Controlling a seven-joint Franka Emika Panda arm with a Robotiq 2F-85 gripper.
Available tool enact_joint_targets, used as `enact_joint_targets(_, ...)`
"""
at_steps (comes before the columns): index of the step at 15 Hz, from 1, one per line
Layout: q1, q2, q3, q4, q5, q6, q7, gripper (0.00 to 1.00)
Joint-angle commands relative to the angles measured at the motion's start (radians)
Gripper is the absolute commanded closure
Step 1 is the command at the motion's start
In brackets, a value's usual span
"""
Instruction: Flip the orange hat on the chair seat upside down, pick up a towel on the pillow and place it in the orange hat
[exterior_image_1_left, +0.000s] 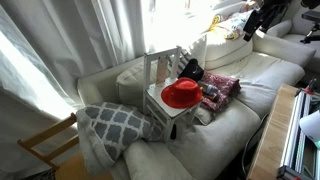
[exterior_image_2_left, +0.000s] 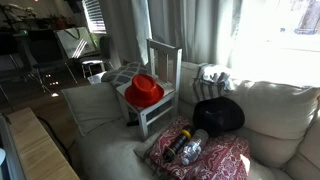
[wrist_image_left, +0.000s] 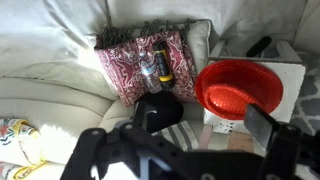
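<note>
The orange-red hat (exterior_image_1_left: 182, 94) sits crown up on the seat of a small white chair (exterior_image_1_left: 160, 70) that stands on the sofa; it shows in both exterior views (exterior_image_2_left: 143, 90) and in the wrist view (wrist_image_left: 238, 88). A striped grey-white towel (exterior_image_2_left: 212, 75) lies on a sofa cushion behind a black hat (exterior_image_2_left: 218, 115); in the wrist view the towel (wrist_image_left: 183, 135) lies just below my jaws. My gripper (wrist_image_left: 180, 150) is open and empty, high above the sofa. In an exterior view the gripper (exterior_image_1_left: 266, 16) is at the top right, far from the hat.
A red paisley pillow (wrist_image_left: 150, 60) with a bottle and a flashlight (wrist_image_left: 158, 68) on it lies next to the chair. A grey lattice-pattern pillow (exterior_image_1_left: 110, 125) leans on the chair's other side. A wooden chair (exterior_image_1_left: 45, 145) and a wooden table (exterior_image_2_left: 35, 150) stand by the sofa.
</note>
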Motion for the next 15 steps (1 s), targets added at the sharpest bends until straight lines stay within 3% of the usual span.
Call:
enact_joint_targets(1, 0.014, 0.003, -0.013, 0.002, -0.011, -0.004, 0.009, 0.00)
enact_joint_targets(6, 0.014, 0.004, -0.013, 0.002, -0.011, -0.004, 0.009, 0.00)
enact_joint_targets(11, -0.001, 0.212, -0.067, -0.026, -0.021, 0.123, -0.062, 0.00)
enact_joint_targets(15, -0.007, 0.425, -0.108, -0.020, -0.044, 0.325, -0.127, 0.00)
